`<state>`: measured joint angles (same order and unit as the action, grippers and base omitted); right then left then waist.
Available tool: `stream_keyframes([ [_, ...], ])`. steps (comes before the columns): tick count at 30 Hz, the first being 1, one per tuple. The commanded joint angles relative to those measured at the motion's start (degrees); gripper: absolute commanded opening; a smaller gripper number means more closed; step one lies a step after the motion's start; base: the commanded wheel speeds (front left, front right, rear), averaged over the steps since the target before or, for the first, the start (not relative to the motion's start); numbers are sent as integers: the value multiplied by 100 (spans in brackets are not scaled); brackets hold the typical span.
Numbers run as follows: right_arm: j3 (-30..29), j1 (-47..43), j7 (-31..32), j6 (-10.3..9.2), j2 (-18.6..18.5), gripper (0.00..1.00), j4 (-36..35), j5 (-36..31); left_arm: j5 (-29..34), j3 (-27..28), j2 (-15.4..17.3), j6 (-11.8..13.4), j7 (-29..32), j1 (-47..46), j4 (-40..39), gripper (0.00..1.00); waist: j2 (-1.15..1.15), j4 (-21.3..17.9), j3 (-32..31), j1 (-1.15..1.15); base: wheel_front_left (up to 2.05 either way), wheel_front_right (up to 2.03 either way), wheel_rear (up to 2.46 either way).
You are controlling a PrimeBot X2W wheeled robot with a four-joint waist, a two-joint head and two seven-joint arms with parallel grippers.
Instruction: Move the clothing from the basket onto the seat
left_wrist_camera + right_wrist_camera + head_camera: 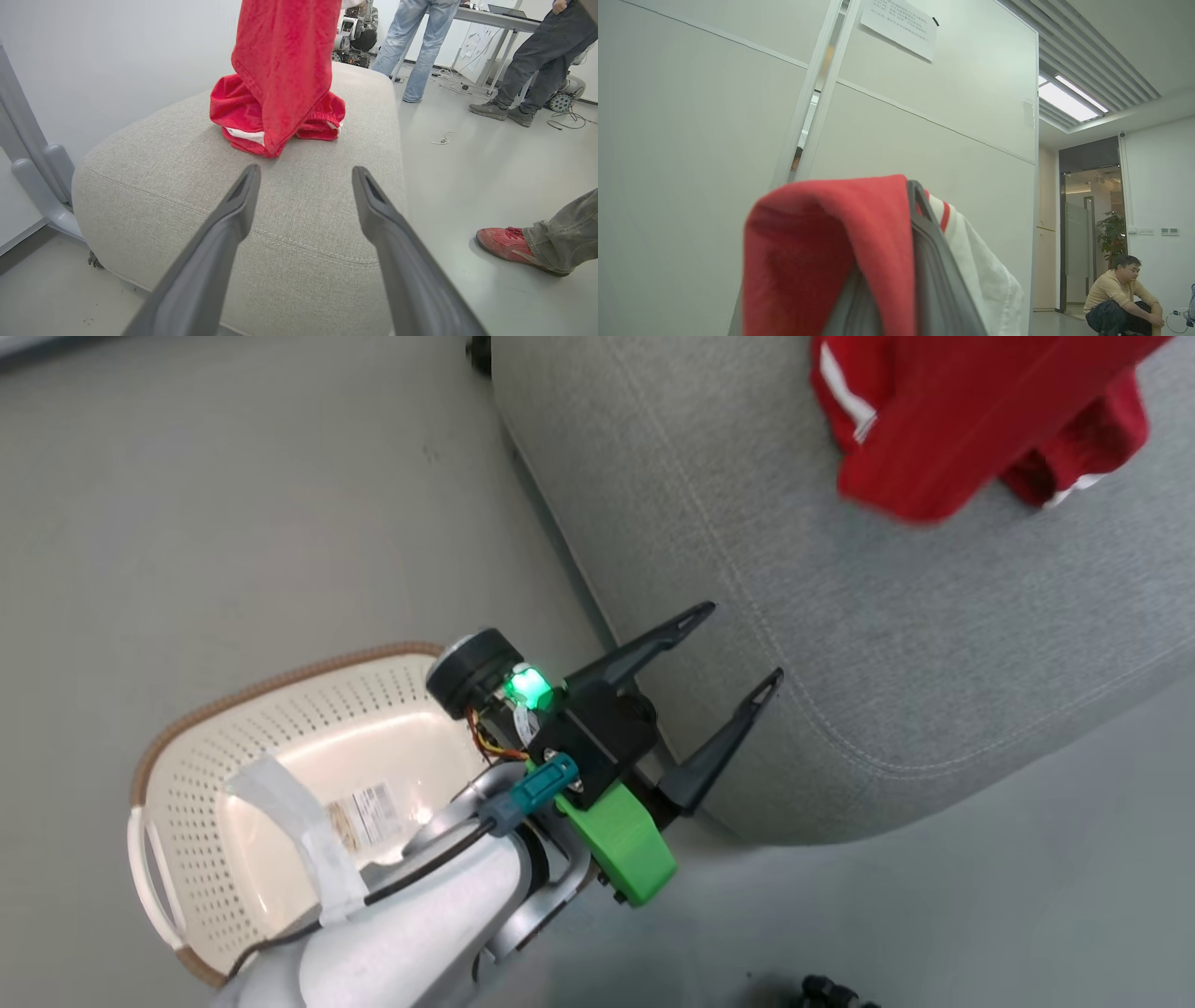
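The clothing (280, 70) is bright red plush with white trim. It hangs from above, its lower part crumpled on the grey seat. The right tool (913, 196) is clamped on red-and-white cloth draped over its fingers. The left tool (744, 642) is spread wide and holds nothing, at the seat's corner near the basket (233, 747).

A basket (233, 756) on the floor (233, 504) left of the seat (840, 644), clothing (934, 420) on the seat, left end effector (743, 642) at the seat's near edge.
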<state>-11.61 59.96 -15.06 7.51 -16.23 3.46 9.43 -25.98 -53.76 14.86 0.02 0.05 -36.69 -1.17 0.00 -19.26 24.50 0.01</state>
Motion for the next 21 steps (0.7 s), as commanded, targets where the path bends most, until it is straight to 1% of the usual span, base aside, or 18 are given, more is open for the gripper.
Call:
stream_keyframes([
  [1, -93, 297, -18, -3, -121, 0, 165, 15, 58, 28, 74, -16, 31, -173, -41, 100, 0, 245, 927, -1, 0, 0, 0],
  [3, -240, 664, -17, -3, -399, 0, 438, -58, 103, 33, 105, -34, 67, -278, -112, 100, 0, 311, 1135, -1, 0, 0, 0],
  [5, -340, 906, -17, -3, -590, 0, 669, -141, 148, 33, 127, -58, 75, -380, -136, 100, 0, 378, 1289, -1, 0, 0, 0],
  [7, -397, 987, -17, -3, -684, 0, 948, -199, 181, 42, 130, -55, 70, -445, -141, 100, 0, 429, 1403, -1, 0, 0, 0],
  [10, -343, 803, -17, -4, -774, 0, 1358, -317, 210, 59, 126, -40, 44, -511, -146, 100, 0, 486, 1518, -1, 0, 0, 0],
  [15, -432, 327, -17, -4, -529, 0, 2161, -352, 191, 52, 172, -11, 41, -469, -117, 100, 0, 506, 1608, -1, 0, 0, 0],
  [19, -330, -128, -18, -4, -303, 0, 2573, -411, 159, 38, 186, 1, 36, -425, -103, 100, 0, 512, 1620, -1, 0, 0, 0],
  [21, -407, -325, -18, -5, -189, 0, 2721, -380, 148, 37, 186, 16, 21, -409, -90, 100, 0, 505, 1600, -1, 0, 0, 0],
])
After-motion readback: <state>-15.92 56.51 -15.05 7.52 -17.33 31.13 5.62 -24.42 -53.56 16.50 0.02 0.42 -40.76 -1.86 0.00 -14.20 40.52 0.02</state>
